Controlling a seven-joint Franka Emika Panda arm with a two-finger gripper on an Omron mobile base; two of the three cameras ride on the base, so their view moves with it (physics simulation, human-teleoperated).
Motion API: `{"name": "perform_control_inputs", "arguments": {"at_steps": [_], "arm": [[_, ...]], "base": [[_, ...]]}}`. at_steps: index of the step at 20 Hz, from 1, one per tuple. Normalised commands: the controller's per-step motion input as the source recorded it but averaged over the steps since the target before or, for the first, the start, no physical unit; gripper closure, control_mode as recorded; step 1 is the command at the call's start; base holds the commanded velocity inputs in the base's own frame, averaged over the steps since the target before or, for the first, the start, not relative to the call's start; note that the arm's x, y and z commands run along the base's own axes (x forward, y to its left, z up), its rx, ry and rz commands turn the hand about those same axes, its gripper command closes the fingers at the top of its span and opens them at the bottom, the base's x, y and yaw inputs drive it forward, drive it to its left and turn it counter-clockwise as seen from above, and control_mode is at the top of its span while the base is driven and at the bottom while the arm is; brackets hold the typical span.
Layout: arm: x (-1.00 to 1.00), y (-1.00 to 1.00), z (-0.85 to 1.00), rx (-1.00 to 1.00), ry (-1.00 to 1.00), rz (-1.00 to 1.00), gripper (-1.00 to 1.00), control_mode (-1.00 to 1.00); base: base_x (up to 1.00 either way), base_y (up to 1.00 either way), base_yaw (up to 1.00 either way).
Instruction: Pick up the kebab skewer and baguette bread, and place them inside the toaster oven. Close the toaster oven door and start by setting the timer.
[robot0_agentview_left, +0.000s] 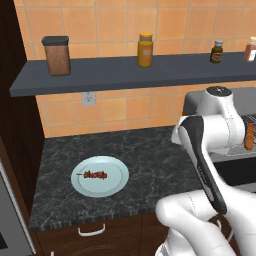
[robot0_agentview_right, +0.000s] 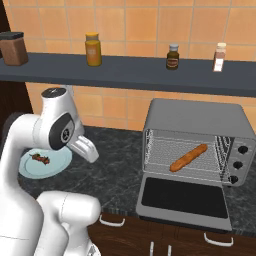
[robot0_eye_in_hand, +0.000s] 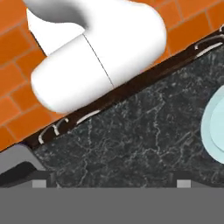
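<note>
The kebab skewer (robot0_agentview_left: 95, 175) (robot0_agentview_right: 41, 159) lies on a pale blue plate (robot0_agentview_left: 116, 184) (robot0_agentview_right: 57, 165) at the left of the dark counter. On the wire rack inside the toaster oven (robot0_agentview_right: 200, 117) rests the baguette bread (robot0_agentview_right: 188, 157) (robot0_agentview_left: 248, 136). The toaster oven door (robot0_agentview_right: 182, 197) lies folded down flat and open. My gripper (robot0_eye_in_hand: 111, 183) is open and holds nothing. It hangs over bare counter between plate and oven, with the plate's rim (robot0_eye_in_hand: 214, 131) at the right of the hand view. My own arm hides most of the oven in the left base view.
Three knobs (robot0_agentview_right: 239, 164) sit on the oven's right side. A dark shelf (robot0_agentview_right: 135, 72) above carries several jars and bottles. Drawer handles (robot0_agentview_left: 91, 231) run below the counter's front edge. A steel wall oven (robot0_agentview_left: 5, 225) stands at far left.
</note>
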Motion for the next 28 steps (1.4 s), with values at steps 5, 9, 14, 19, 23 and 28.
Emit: {"name": "perform_control_inputs", "arguments": {"at_steps": [5,9,14,19,23,28], "arm": [[0.09,0.93,-0.31,-0.03,0.03,-0.35,-1.00,-1.00],[0.31,0.64,-0.09,0.04,0.00,-0.67,-1.00,-1.00],[0.33,0.41,-0.13,0.17,-0.04,-0.67,-1.00,-1.00],[0.24,0.42,-0.37,0.21,-0.04,-0.66,-1.00,-1.00],[0.40,0.74,-0.69,0.05,-0.04,-0.61,-1.00,-1.00],[0.49,0.79,-0.62,0.03,0.00,-0.37,-1.00,-1.00]], "base": [[0.00,0.00,0.00],[0.00,0.00,0.00],[0.00,0.00,0.00],[0.00,0.00,0.00],[0.00,0.00,0.00],[0.00,0.00,0.00]]}}
